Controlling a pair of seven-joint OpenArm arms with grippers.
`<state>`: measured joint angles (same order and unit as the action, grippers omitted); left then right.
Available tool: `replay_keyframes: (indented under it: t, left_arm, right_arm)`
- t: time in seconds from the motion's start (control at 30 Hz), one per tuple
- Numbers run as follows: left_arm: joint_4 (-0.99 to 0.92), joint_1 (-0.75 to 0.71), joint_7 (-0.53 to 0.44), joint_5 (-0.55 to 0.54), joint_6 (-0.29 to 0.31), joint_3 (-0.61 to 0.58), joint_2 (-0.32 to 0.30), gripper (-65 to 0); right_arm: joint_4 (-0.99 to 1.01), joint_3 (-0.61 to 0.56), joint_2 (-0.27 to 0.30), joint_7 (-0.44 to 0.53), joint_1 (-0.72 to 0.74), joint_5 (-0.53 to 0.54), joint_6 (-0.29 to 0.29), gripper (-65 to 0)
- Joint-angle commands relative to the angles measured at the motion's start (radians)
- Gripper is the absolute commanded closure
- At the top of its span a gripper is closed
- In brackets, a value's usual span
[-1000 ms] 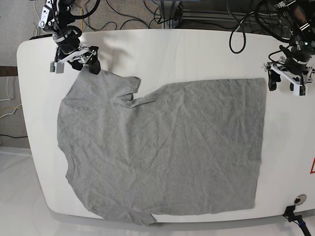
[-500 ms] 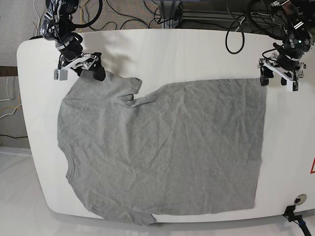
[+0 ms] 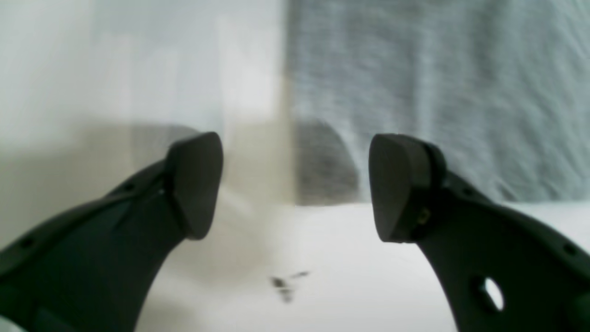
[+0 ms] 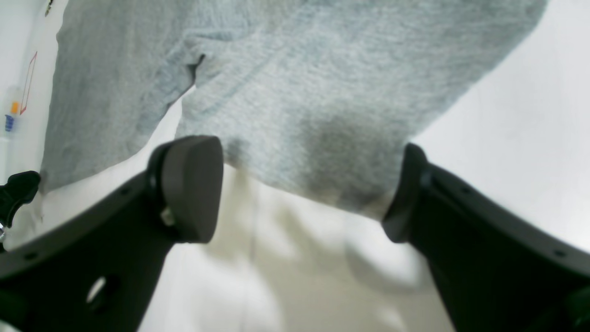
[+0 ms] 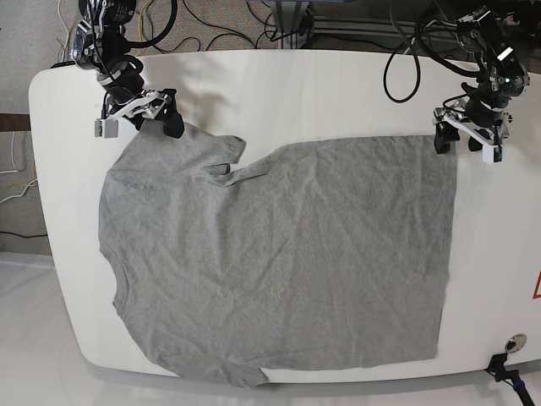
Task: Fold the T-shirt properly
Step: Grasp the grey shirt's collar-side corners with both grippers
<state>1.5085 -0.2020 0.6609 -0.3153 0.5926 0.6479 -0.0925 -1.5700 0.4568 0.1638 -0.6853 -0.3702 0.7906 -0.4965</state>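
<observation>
Lying flat and unfolded, the T-shirt (image 5: 279, 254) covers most of the white table (image 5: 296, 85), with its near sleeve and near hem corner at the front edge. No fold has been made; as judged from the layout, every fold of the task remains to be done.

Mid-table, the body panel is spread open and wrinkled, collar toward the base view's left, hem toward its right.

At the far edge, both arms are positioned for a first pick-up. The right gripper (image 5: 135, 116) stands at the far sleeve, jaws spread wide; its wrist view shows the sleeve edge (image 4: 299, 184) lying between the fingertips (image 4: 191, 184), with nothing clamped. The left gripper (image 5: 467, 135) stands at the far hem corner, jaws likewise wide apart and empty; its wrist view, blurred, shows the cloth corner (image 3: 415, 92) just beyond the fingertips (image 3: 396, 184).

Remaining, as a judgement: close on both far points, then carry that edge over.
</observation>
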Motion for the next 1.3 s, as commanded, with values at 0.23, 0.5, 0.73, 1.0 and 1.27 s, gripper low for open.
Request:
replay_keyframes:
  t: [0.23,0.5,0.73,1.0,1.27]
  left_arm:
    - [-0.018,0.000,-0.005,-0.012,0.008,0.000,0.049,-46.8]
    - [-0.078,-0.001,-0.003,-0.118,0.008,-0.001,0.064,-46.8]
    - [-0.078,0.000,0.027,-0.138,0.008,-0.040,0.067,-46.6]
    - [-0.078,0.008,0.027,-0.138,0.008,-0.040,0.064,-19.6]
    - [-0.078,0.025,0.027,-0.138,0.008,-0.041,0.064,0.0]
  right_arm:
    - [-0.002,0.000,0.007,-0.044,-0.014,-0.029,0.019,-48.9]
    - [-0.004,0.000,0.007,-0.044,-0.014,-0.029,0.019,-48.9]
    - [-0.004,0.000,0.007,-0.044,-0.014,-0.029,0.019,-48.9]
    - [0.000,0.003,0.007,-0.043,-0.010,-0.029,0.019,-27.3]
    - [0.000,0.003,0.007,-0.043,-0.006,-0.029,0.019,-3.1]
